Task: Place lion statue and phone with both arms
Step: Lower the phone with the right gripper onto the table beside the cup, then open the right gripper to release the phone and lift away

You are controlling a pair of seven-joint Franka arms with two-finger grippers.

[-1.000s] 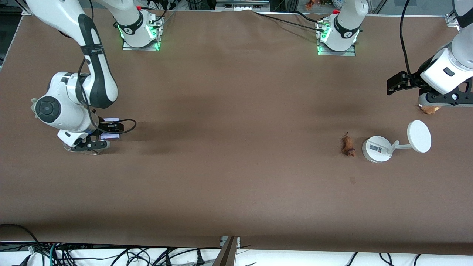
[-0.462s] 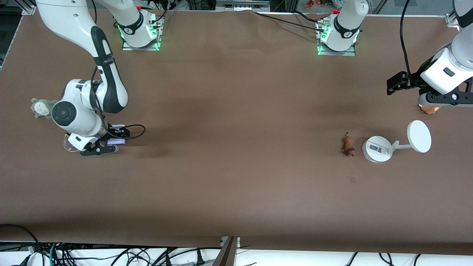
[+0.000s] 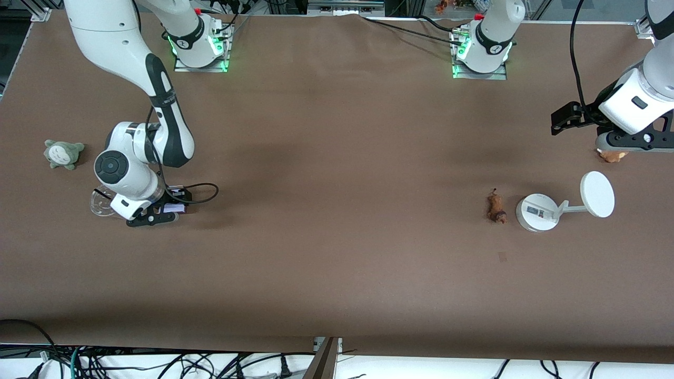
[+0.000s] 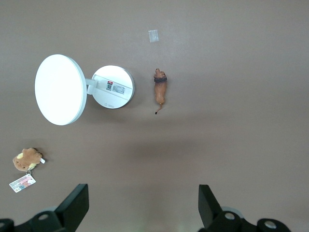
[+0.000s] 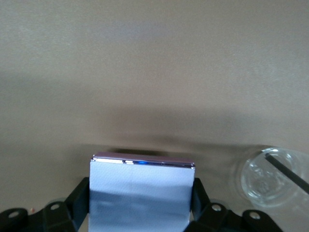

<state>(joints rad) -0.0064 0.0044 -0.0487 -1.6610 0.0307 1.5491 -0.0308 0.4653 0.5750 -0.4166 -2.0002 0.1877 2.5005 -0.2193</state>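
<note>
The lion statue, small and orange-brown, lies on the brown table next to the white round stand; it also shows in the left wrist view. My left gripper is open and empty, held over the table's left-arm end above a tan plush toy. My right gripper is shut on the phone, a pale lavender slab held between both fingers low over the table. In the front view only a sliver of the phone shows under the hand.
A clear round dish sits on the table beside the right gripper, also seen in the right wrist view. A grey-green plush lies near the right-arm end. The stand's disc leans out toward the left-arm end.
My right arm has carried the phone toward the left arm's end and nearer the front camera, uncovering the grey-green plush and the clear dish. The left arm has not moved.
</note>
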